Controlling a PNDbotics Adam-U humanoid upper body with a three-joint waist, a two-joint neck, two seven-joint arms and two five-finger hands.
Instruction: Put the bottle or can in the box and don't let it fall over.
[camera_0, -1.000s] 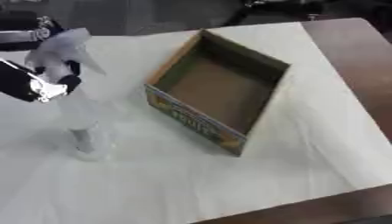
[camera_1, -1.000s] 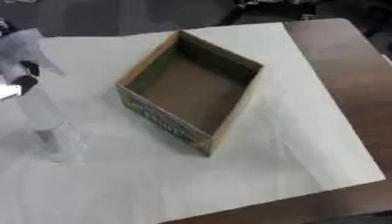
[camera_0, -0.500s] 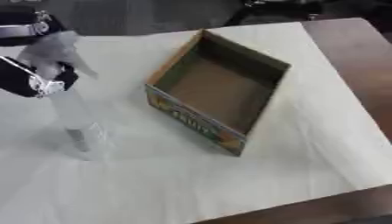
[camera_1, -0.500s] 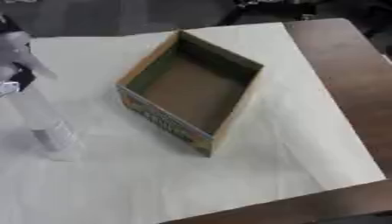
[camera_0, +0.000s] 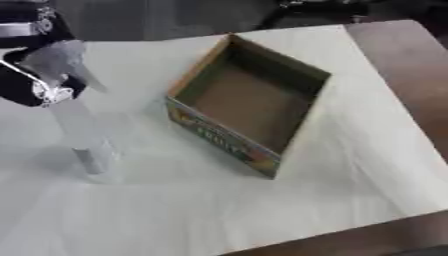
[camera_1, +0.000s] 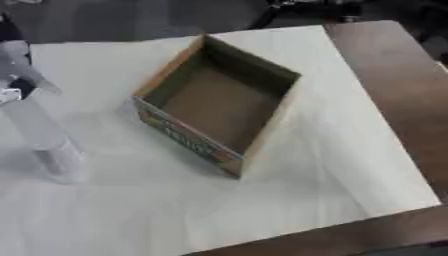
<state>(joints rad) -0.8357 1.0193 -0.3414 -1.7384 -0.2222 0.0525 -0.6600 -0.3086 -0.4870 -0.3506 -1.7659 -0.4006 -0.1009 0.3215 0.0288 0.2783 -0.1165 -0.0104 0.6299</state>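
Left robot hand (camera_0: 35, 75), black with silver parts, enters at the far left edge of the left eye view. Its fingers are curled round the upper part of a tall, clear plastic spray bottle (camera_0: 79, 130), at the pale trigger head. The picture is blurred there, so the exact finger placement cannot be made out. In the right eye view only a small part of that robot hand shows at the left edge. The right robot hand shows in neither view.

Bottle: upright or nearly so, with its base low at the left of the scene. Whether the base touches the cloth or hangs just above it cannot be told. A faint shadow lies around the base. The bottle is outside the box, well to its left, with bare cloth between them.

Right of the bottle stands an open rectangular cardboard box (camera_1: 223, 102), brown inside, with a colourful printed band on its near-left outer wall. It sits turned at an angle, one corner pointing to the near side. Nothing shows inside it.

Both things are on a white cloth (camera_0: 219, 210) that covers most of the tabletop (camera_1: 385, 65); the dark brown wood shows bare along the right side and the near right corner.
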